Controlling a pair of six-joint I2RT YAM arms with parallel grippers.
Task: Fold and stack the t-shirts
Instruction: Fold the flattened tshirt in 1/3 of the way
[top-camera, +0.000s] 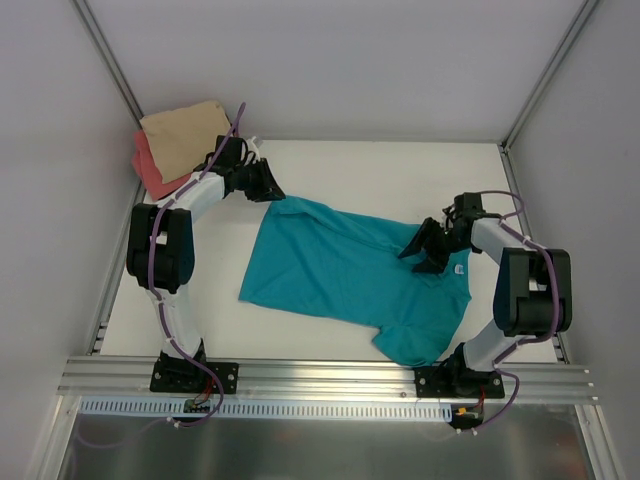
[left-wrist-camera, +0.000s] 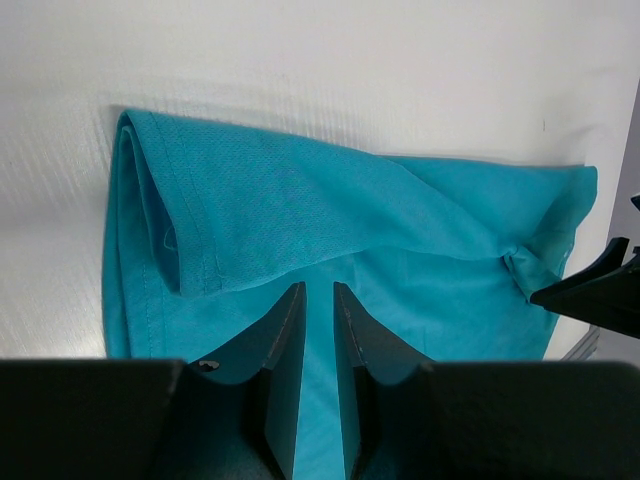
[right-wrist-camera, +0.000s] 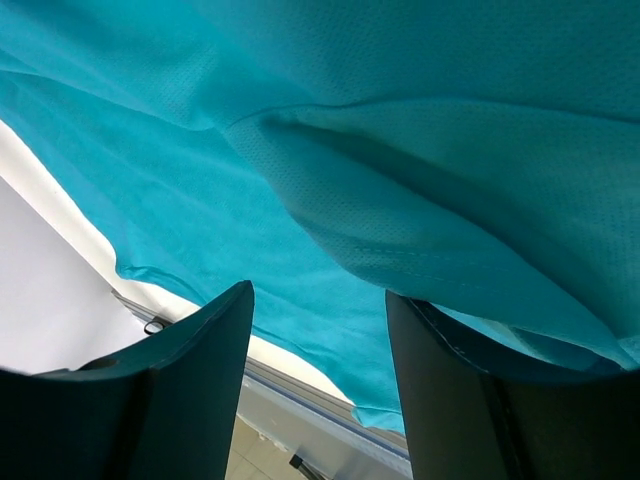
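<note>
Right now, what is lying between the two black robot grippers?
The teal cotton t-shirt lies spread on the white table between the left gripper and the right gripper. Nothing else is there. The top view shows it.

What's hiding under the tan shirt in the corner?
A pink shirt peeks out from under the tan shirt, along its left edge. The rest of the pink shirt is covered, so whether anything else lies beneath can't be seen.
</note>
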